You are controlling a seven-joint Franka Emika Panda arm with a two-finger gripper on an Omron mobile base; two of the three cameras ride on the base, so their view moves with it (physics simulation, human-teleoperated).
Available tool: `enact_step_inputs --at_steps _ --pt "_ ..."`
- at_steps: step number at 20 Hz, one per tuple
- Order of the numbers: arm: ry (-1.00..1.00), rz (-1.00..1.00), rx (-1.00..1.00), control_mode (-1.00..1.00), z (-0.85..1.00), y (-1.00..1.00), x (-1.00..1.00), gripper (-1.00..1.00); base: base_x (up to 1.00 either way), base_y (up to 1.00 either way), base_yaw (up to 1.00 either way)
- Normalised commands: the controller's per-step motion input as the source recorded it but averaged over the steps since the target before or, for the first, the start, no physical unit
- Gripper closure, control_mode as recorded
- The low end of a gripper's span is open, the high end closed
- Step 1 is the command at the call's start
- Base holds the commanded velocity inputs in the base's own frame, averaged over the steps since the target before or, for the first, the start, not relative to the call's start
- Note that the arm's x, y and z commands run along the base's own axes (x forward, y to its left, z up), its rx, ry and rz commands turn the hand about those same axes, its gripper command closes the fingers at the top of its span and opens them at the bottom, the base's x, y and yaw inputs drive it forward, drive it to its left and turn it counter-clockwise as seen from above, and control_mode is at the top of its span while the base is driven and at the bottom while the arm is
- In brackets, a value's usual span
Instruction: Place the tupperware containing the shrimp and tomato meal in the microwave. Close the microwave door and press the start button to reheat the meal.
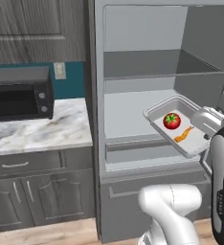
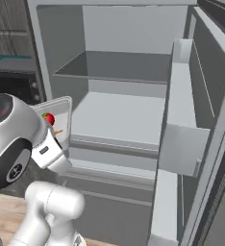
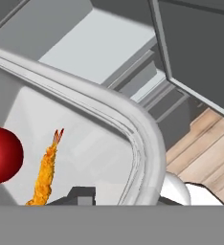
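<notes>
The tupperware [image 1: 158, 108] hangs tilted in the air in front of the open fridge. It holds the round red tomato [image 1: 172, 120] and the orange shrimp [image 1: 183, 135]. My gripper [image 1: 203, 136] is shut on its near right rim. In the hand view the curved rim [image 3: 109, 103] runs down between my gripper's [image 3: 118, 198] two dark tips, with the shrimp [image 3: 46, 170] and tomato [image 3: 1, 155] to the left inside. In the right base view the tupperware [image 2: 60, 103] shows beside my arm. The microwave and its door are out of view.
The fridge [image 1: 138, 91] stands open with bare shelves, and its door [image 2: 191, 120] swings out at the right. A small black countertop oven [image 1: 20, 98] with two knobs sits on the marble counter [image 1: 42, 129] to the left. Wooden floor [image 3: 205, 143] lies below.
</notes>
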Motion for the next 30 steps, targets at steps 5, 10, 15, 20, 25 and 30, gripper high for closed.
enact_step_inputs --at_steps 5,10,15,20,25,30 --pt "0.0 0.0 0.0 1.0 0.0 0.0 0.0 1.0 -0.28 0.61 0.24" --pt "0.0 0.0 0.0 1.0 0.0 0.0 0.0 1.0 0.0 0.74 0.48" --pt "0.0 0.0 0.0 1.0 0.0 0.0 0.0 1.0 0.05 0.67 0.67" --pt "0.0 0.0 0.0 1.0 0.0 0.0 0.0 1.0 0.09 0.36 0.75" --pt "0.0 0.0 0.0 1.0 0.0 0.0 0.0 1.0 0.1 0.01 0.82" --pt "0.0 0.0 0.0 1.0 0.0 0.0 0.0 1.0 0.15 0.0 0.82"
